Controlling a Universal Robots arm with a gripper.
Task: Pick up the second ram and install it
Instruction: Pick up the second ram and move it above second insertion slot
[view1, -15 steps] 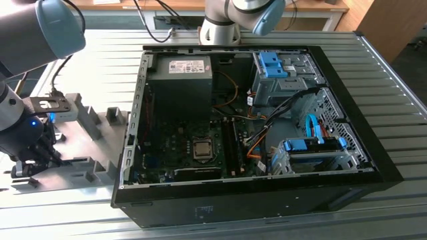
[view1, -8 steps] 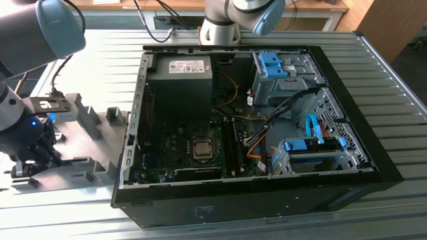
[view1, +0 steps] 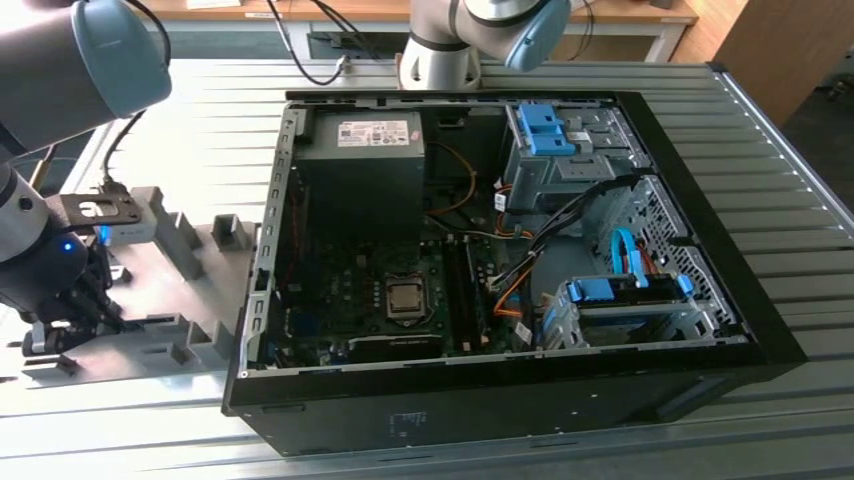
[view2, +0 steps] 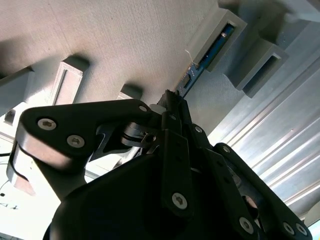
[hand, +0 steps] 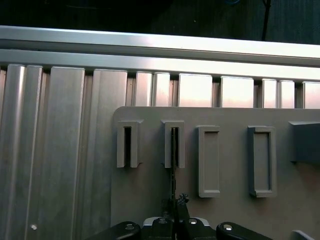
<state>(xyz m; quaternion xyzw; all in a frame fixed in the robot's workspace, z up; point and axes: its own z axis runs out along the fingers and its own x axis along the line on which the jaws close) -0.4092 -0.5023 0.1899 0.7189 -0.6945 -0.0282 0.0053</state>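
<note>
We see gripper clamped on thin end of second ram, a sound hold we judge: light, stiff, fragile board.

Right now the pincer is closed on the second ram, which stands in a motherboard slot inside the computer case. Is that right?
Not quite. The pincer is closed on the second ram, but the ram stands on edge in a slotted grey fixture block, outside the computer case; the first wrist view shows it.
</note>
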